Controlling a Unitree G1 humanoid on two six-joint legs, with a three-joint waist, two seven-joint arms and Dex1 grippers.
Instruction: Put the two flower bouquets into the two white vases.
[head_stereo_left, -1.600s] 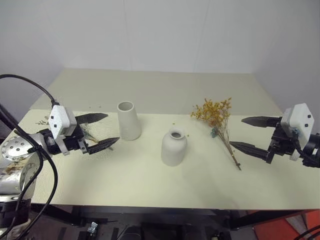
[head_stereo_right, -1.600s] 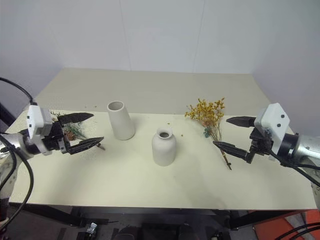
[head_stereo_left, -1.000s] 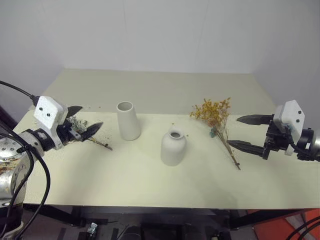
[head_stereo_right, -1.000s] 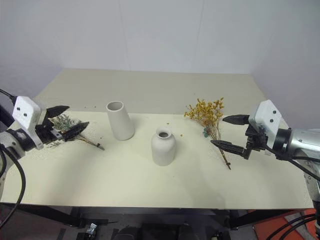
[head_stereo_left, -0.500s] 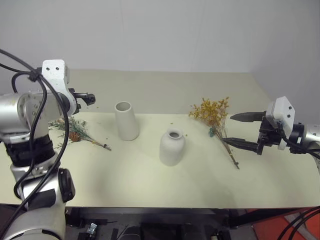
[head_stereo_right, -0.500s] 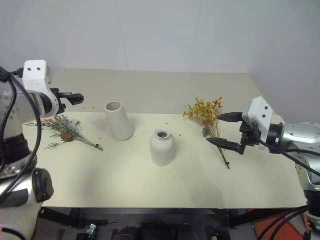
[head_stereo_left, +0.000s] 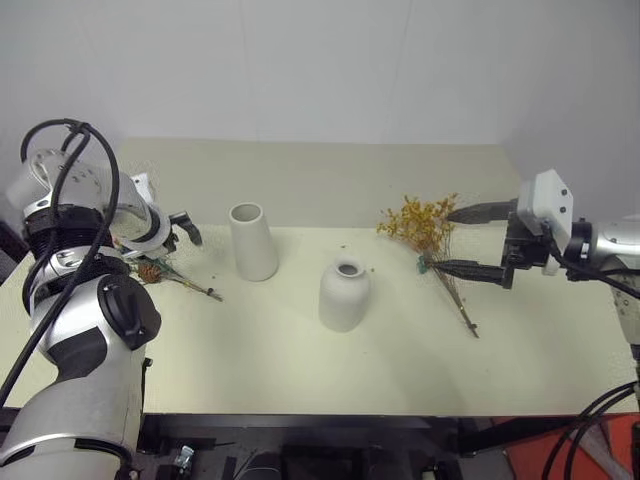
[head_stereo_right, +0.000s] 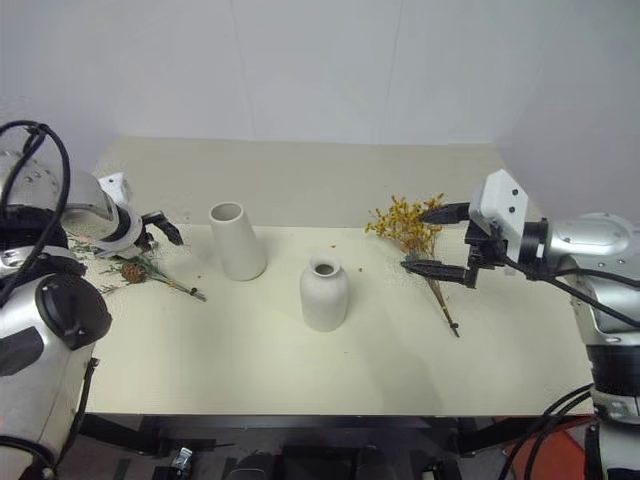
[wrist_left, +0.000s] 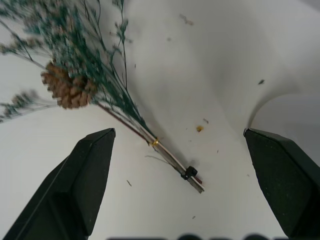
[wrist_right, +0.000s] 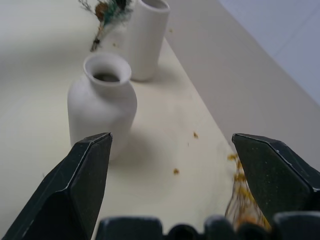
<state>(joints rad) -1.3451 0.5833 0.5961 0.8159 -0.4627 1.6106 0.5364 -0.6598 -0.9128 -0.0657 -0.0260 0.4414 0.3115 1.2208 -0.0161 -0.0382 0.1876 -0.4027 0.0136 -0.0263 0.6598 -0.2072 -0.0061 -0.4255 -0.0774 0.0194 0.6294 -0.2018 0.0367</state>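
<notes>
**Both bouquets lie on the table, both grippers spread and empty**

Nearest the robot stands the shorter rounded vase (head_stereo_left: 345, 294), upright on the cream table (head_stereo_left: 300, 370), roughly mid-table, its narrow mouth empty. Beside it, towards the robot's left and a little farther back, stands the taller tapered vase (head_stereo_left: 254, 241), upright too, its wide mouth empty. The two vases are near each other but apart.

On the robot's left, the grey-green sprig bunch (wrist_left: 80, 75) lies flat on the table, a brown cone-like piece among its feathery fronds and its bound stems pointing to the robot's right and slightly towards the near edge. The left gripper (wrist_left: 192, 172) hangs above the stem end with its fingers spread wide on either side, holding nothing; its fingertips are clear of the table.

On the robot's right, the yellow-orange bunch (head_stereo_left: 430, 225) lies flat, blossoms towards the far side, its thin stems running back towards the near edge. The right gripper (head_stereo_left: 452, 241) hovers well above the table near this bunch with its fingers spread, not closed on it. Small yellow crumbs dot the table between this bunch and the rounded vase.
</notes>
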